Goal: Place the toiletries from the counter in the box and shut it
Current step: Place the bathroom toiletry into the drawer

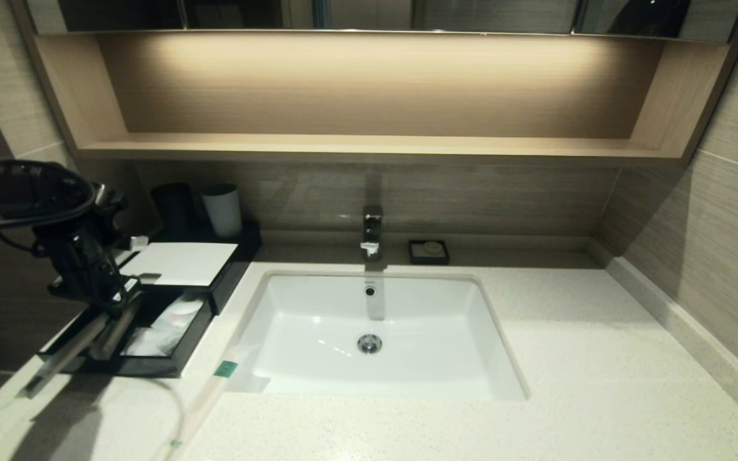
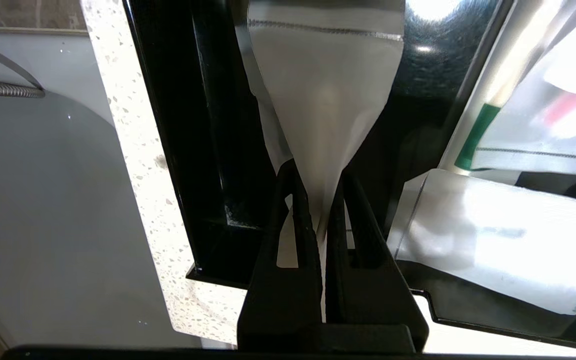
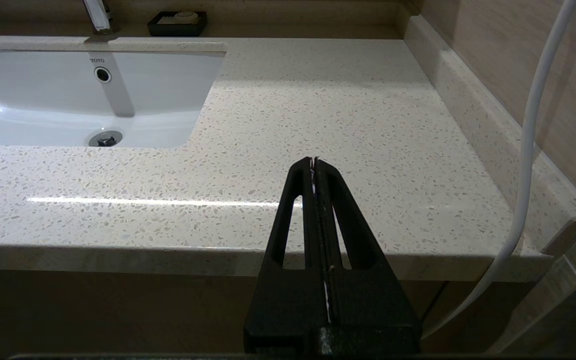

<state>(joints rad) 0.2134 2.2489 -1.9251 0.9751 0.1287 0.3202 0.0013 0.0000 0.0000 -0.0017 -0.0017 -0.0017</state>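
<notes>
**A:** What is the left claw [image 2: 320, 210] carrying?

**B:** One of the toiletries, a wrapped stick [image 2: 325, 95]. The jaws are pinched tight on the wrapper's end, and the film fans out from the tips. It hangs over the open drawer [image 1: 151, 333] of the box [image 1: 180, 262], at the far left of the tabletop [image 1: 599, 358].

**A:** How would you expect it to handle?

**B:** Light, I'd judge. The wrapper is thin, translucent, crinkly film with a stitched-looking seam across it, so it is soft and probably slick. The stick inside looks stiffer. Held by the film alone it may swing or slip, so a hold across the body would be surer.

**A:** And the others?

**B:** A second wrapped stick [image 1: 205, 390] lies on the tabletop near the sink's [image 1: 375, 333] near-left corner, its green label [image 1: 225, 369] showing. Another packet with a green band [image 2: 475, 135] already sits in the drawer, beside a flat white sachet [image 2: 493, 240].

**A:** The box itself?

**B:** Hard, glossy black walls, square-cornered, with a flat matt white top panel. The tabletop is polished speckled stone.

**A:** The right claw [image 3: 314, 162]?

**B:** Jaws pressed together, empty, parked off the near right edge.
</notes>
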